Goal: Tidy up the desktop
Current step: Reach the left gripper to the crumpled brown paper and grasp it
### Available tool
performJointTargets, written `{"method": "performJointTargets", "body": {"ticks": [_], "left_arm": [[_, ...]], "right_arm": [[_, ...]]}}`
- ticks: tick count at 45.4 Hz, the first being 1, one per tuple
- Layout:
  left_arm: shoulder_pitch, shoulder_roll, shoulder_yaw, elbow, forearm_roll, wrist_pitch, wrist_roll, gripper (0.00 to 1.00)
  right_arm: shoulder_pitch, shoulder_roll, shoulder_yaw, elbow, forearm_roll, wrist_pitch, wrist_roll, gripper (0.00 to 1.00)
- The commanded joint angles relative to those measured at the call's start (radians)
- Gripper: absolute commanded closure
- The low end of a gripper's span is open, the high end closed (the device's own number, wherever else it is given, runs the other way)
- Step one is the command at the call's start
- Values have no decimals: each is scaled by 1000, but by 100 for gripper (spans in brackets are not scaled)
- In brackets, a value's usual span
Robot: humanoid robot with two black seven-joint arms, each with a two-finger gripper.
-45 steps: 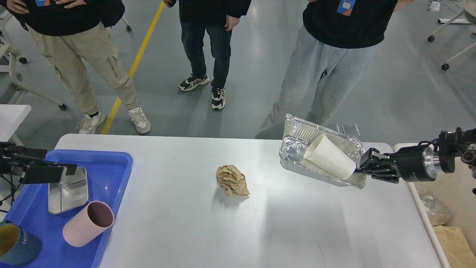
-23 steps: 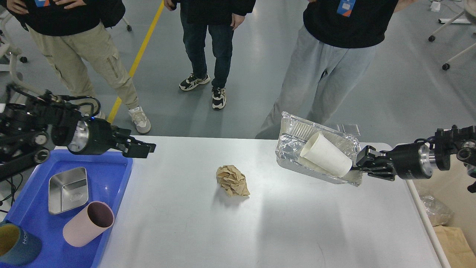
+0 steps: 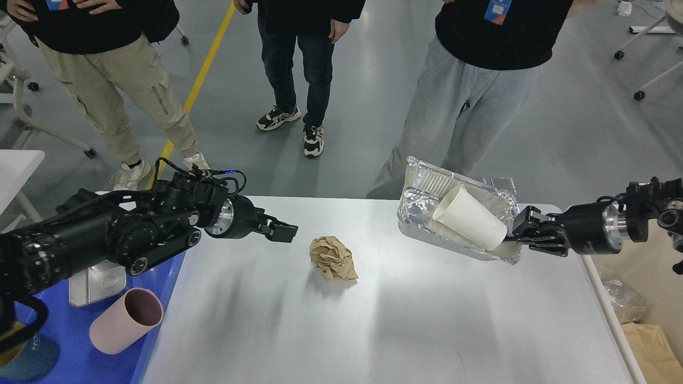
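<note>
At the far left, a blue tray [image 3: 160,298] on the table [image 3: 320,330] already holds a metal dish [image 3: 96,282], a pink cup [image 3: 125,320] lying on its side and a dark cup [image 3: 26,354] at the near corner, so that part of the tidying looks done. The left pincer [image 3: 283,233] hangs above the table just left of the crumpled brown paper ball [image 3: 333,258]; it shows dark and side-on, so I cannot tell whether its fingers are apart or together. The paper ball sits alone mid-table and is judged the next thing to clear. To the right, the right pincer [image 3: 520,229] is clamped on the near rim of a foil tray [image 3: 427,213], held tilted above the table's right end, with a white paper cup [image 3: 469,218] lying inside; these are not yet dropped off.

Compared with half a second ago, the left arm has swung from above the blue tray out toward the paper ball, while the foil tray has barely shifted.
</note>
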Motion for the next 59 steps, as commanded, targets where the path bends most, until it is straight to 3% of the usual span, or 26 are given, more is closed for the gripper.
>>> {"method": "performJointTargets", "body": {"ticks": [1,9,19,47,52,56,59], "left_arm": [[26,-118,4,116,1,15,0,6],[48,-198,4,196,5,21,0,6],[68,-263,38,299,-5,92,1,6],[209,-373,78,351,-73,403,15,7],[215,-376,76,357,-76,408,13,19],[215,-375,78,357,-79,396,12,36],[215,-375,76,357,-82,364,10,55]], "right_arm": [[1,0,0,1,1,0,0,100],[3,-1,1,4,2,0,0,100],[6,-4,1,6,4,2,0,100],[7,-7,1,7,8,3,0,100],[7,-7,1,6,8,3,0,100],[7,-6,1,6,8,3,0,100],[7,-6,1,6,10,3,0,100]]}}
